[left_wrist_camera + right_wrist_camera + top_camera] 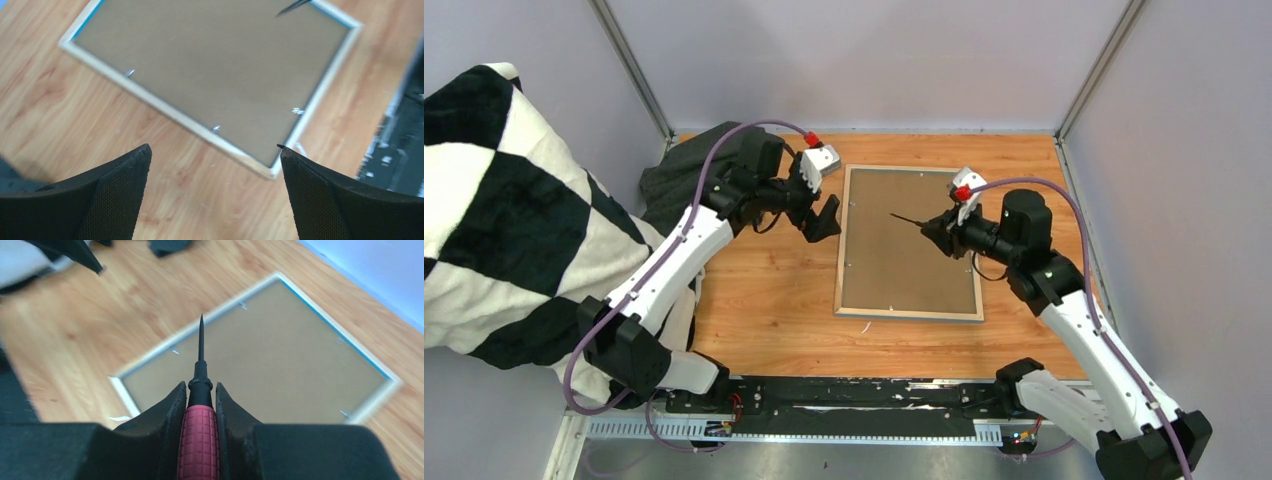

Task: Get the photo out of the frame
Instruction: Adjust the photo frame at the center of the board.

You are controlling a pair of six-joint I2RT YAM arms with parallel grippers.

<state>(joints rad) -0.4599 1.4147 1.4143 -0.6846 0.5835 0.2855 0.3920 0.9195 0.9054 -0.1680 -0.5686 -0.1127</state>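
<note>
The frame (pixel 909 313) lies face down on the wooden table, its pale wood edge up and a thin blue lip (pixel 327 315) showing inside. A plain brown backing board (pixel 909 245) fills it, so the photo is hidden. My right gripper (pixel 941 232) hovers over the frame's right side, shut on a tool with a red ribbed handle (pixel 200 440). The tool's thin black spike (pixel 201 337) points left over the board. My left gripper (pixel 824 215) hangs open and empty just left of the frame; in its wrist view (pixel 214 150) it is over bare wood near the frame's corner (pixel 272 172).
Small metal tabs (pixel 216 129) sit along the frame's inner edge. A dark grey cloth (pixel 674 175) lies at the back left, with a black-and-white checked cushion (pixel 494 200) beyond it. Pale walls enclose the table; a black rail (pixel 854 400) runs along the near edge.
</note>
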